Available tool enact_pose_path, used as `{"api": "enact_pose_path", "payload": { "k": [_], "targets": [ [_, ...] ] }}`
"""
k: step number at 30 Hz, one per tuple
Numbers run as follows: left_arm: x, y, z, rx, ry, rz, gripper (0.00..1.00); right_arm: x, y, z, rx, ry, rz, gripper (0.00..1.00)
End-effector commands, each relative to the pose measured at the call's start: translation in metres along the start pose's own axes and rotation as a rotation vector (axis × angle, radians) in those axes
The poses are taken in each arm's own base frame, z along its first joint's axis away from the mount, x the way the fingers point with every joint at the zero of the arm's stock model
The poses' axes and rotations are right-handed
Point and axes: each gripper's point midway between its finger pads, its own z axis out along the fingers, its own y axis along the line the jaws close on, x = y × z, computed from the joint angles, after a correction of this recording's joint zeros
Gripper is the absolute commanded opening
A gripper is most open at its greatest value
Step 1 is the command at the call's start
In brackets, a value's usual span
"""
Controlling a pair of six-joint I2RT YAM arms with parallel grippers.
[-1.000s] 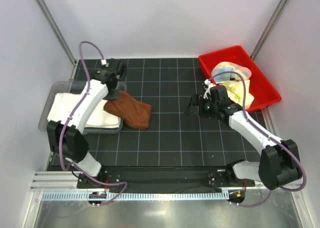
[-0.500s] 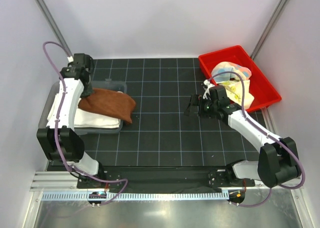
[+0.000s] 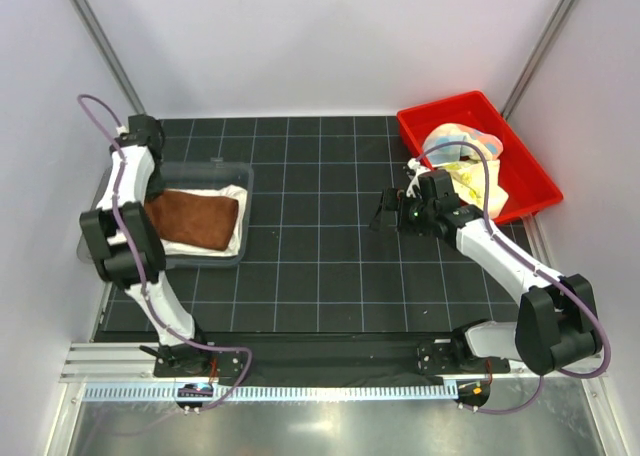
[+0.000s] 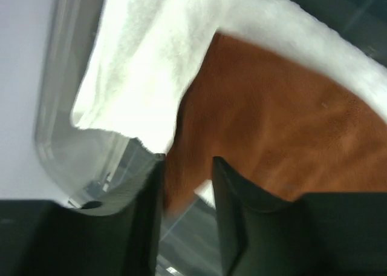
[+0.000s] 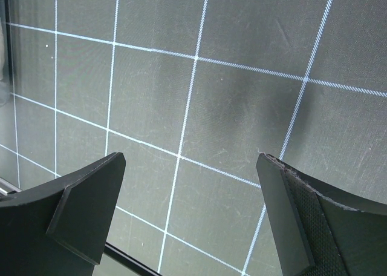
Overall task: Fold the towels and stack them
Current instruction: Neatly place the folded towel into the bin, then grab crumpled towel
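Observation:
A folded brown towel (image 3: pixel 195 221) (image 4: pixel 284 124) lies flat on the cream-white towel (image 3: pixel 187 246) (image 4: pixel 151 46) inside the clear bin (image 3: pixel 216 163). My left gripper (image 3: pixel 150 196) (image 4: pixel 187 167) hovers at the brown towel's left end. Its jaws stand a little apart, with the cloth's edge just beyond the tips and nothing pinched. My right gripper (image 3: pixel 385 212) (image 5: pixel 190 167) hangs wide open over the bare black mat near the middle. A pastel multicoloured towel (image 3: pixel 462 138) and a yellow one (image 3: pixel 470 176) lie bunched in the red tray (image 3: pixel 430 113).
The clear bin's curved wall (image 4: pixel 60 137) sits close to the white left panel. The black gridded mat (image 3: pixel 320 266) (image 5: pixel 199 94) covers the table. The red tray stands at the back right corner, beside a metal frame post (image 3: pixel 545 41).
My left arm swung left, carrying the brown towel off the mat and laying it on the white towel in the bin. Its jaws have parted. The right arm stayed still.

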Motion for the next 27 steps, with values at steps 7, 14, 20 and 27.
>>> {"api": "enact_pose_path", "payload": {
  "k": [7,14,20,27],
  "targets": [
    [-0.047,0.034,0.0,-0.211,-0.075,-0.137,0.53,-0.018,0.004,-0.003,-0.001,-0.048,-0.032,1.0],
    [-0.044,-0.011,-0.017,0.102,-0.106,-0.222,0.56,-0.024,0.008,-0.004,-0.011,-0.067,-0.024,1.0],
    [-0.027,-0.077,-0.075,0.471,-0.13,-0.227,0.55,-0.065,0.006,-0.015,0.109,-0.118,0.058,1.0],
    [0.026,-0.16,-0.188,0.795,-0.241,0.07,0.72,-0.157,-0.047,-0.044,0.39,-0.263,0.162,1.0]
  ]
}}
